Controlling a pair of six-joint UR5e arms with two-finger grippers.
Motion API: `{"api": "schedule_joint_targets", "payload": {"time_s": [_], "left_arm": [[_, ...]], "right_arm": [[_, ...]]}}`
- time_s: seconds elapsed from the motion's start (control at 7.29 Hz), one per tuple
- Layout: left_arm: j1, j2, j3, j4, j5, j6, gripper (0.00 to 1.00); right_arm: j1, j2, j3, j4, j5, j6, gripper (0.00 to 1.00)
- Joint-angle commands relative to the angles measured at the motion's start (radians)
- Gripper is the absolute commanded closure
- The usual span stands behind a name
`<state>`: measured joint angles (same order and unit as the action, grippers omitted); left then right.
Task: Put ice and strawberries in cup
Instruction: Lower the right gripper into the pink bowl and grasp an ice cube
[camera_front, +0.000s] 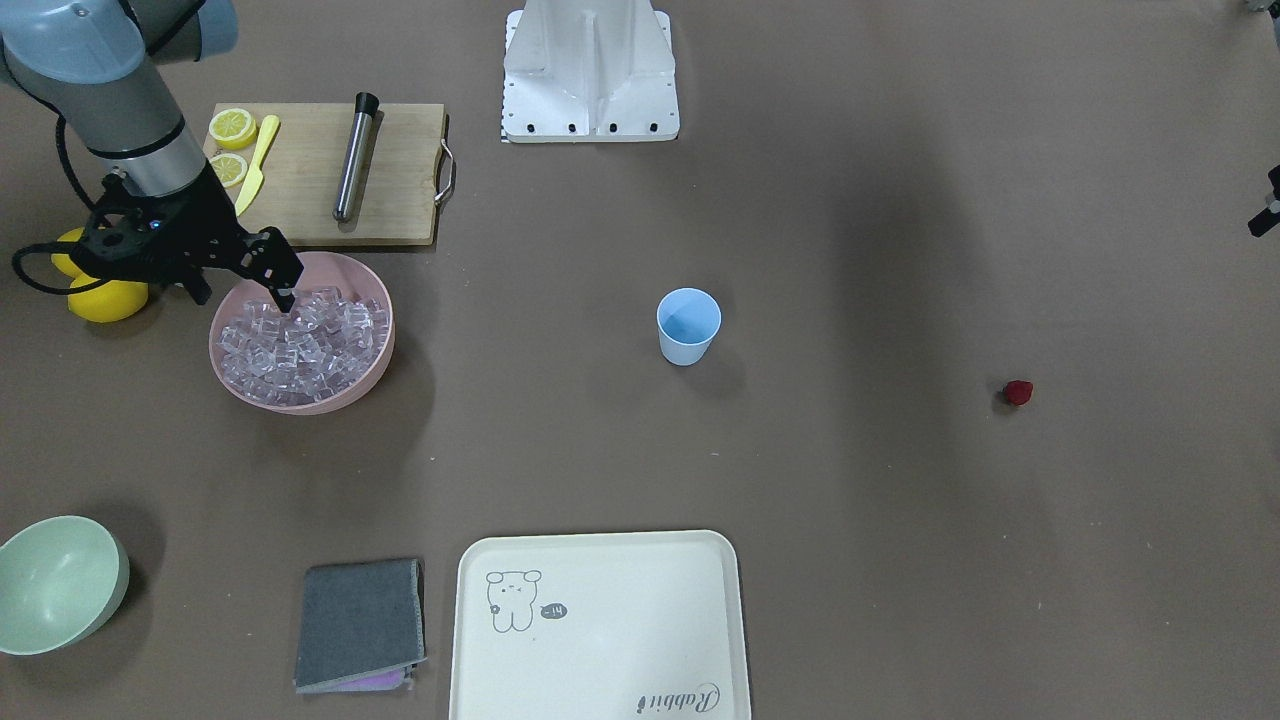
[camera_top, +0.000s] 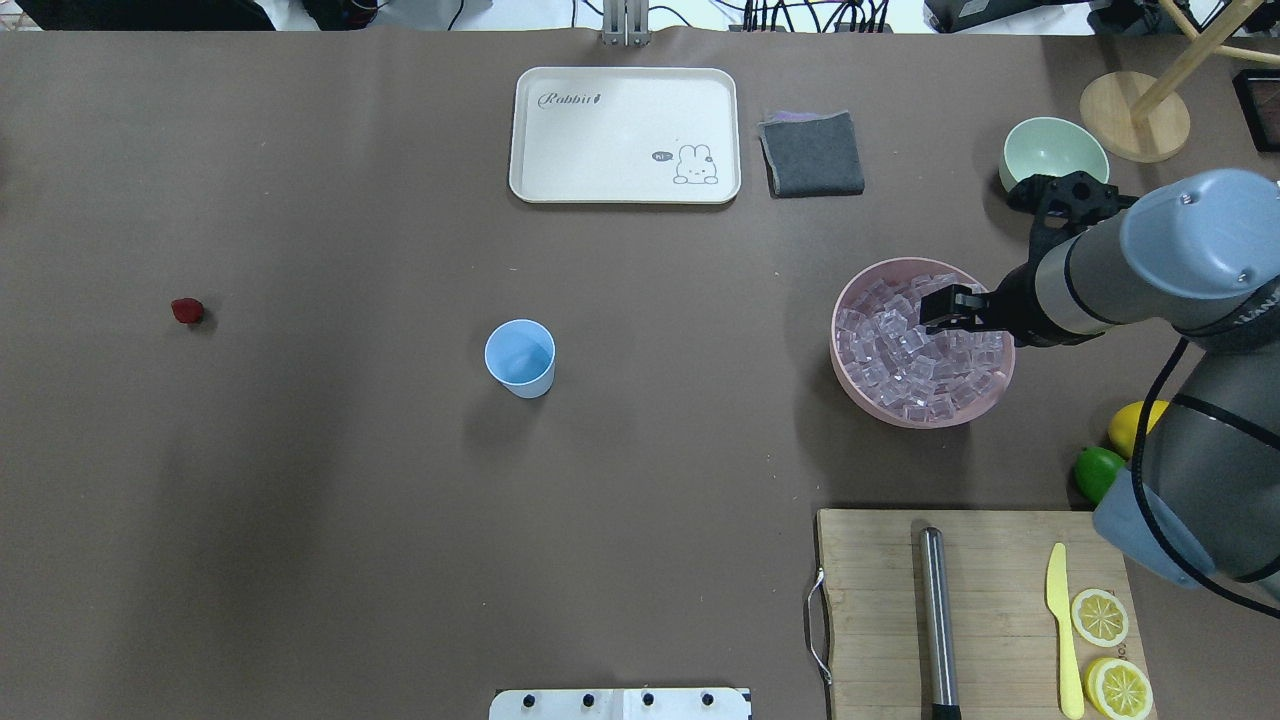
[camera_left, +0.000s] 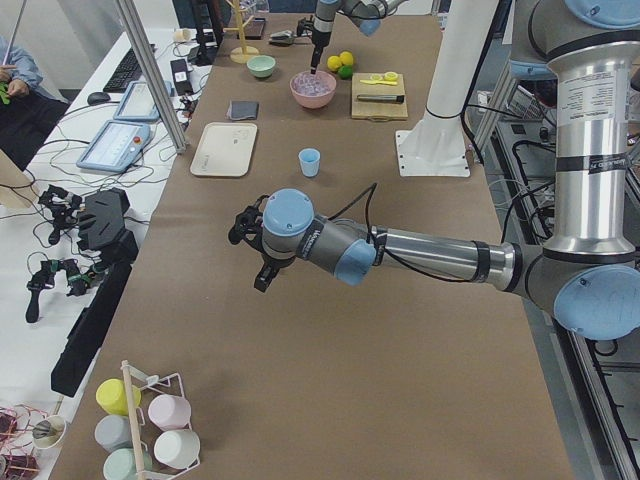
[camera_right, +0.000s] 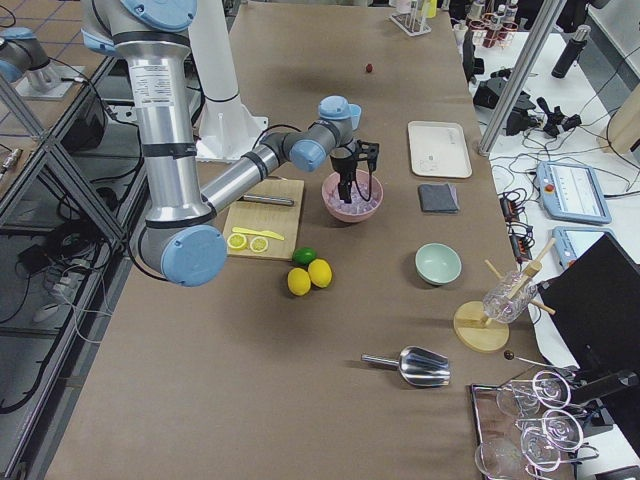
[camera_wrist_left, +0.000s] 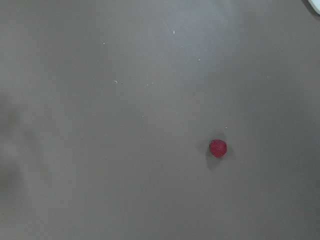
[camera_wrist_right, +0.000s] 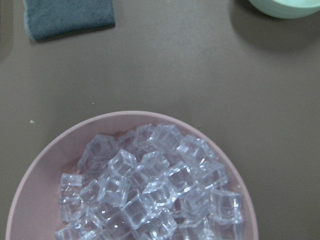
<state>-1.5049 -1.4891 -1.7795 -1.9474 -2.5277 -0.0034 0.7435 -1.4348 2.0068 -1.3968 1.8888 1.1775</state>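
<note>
The light blue cup (camera_front: 688, 325) stands upright mid-table and looks empty; it also shows in the overhead view (camera_top: 520, 357). The ice (camera_front: 300, 345) is a pile of clear cubes in a pink bowl (camera_top: 850, 375). My right gripper (camera_front: 287, 302) hangs tilted over that bowl, its tips well above the pile (camera_top: 928, 310). I cannot tell whether its jaws are open or shut. The strawberry (camera_front: 1018, 392) lies alone on the table, small and dark red (camera_wrist_left: 217, 148). My left gripper (camera_left: 262, 280) hovers high over it, and I cannot tell its state.
A cutting board (camera_top: 990, 610) holds a steel muddler (camera_top: 937, 620), a yellow knife and lemon slices. Two lemons (camera_top: 1135, 425) and a lime (camera_top: 1097, 472) lie beside the right arm. A cream tray (camera_top: 625, 135), a grey cloth (camera_top: 812, 153) and a pale green bowl (camera_top: 1053, 152) stand along the far edge.
</note>
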Motion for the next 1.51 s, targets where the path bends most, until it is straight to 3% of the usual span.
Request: {"api": "schedule_joint_targets", "payload": {"time_s": [0.0, 0.41, 0.69, 1.37], "left_arm": [[0.0, 0.0, 0.0, -0.002, 0.001, -0.001, 0.01], [0.0, 0.0, 0.002, -0.005, 0.0, -0.001, 0.01], [0.0, 0.0, 0.002, -0.005, 0.0, 0.0, 0.01], [0.0, 0.001, 0.008, -0.005, -0.002, 0.0, 0.01]], "right_arm": [[-0.054, 0.008, -0.023, 0.005, -0.011, 0.039, 0.01], [-0.108, 0.049, -0.084, -0.03, -0.068, 0.068, 0.05], [-0.111, 0.054, -0.085, -0.051, -0.074, 0.07, 0.22], [-0.09, 0.123, -0.092, -0.163, -0.076, 0.053, 0.43]]}}
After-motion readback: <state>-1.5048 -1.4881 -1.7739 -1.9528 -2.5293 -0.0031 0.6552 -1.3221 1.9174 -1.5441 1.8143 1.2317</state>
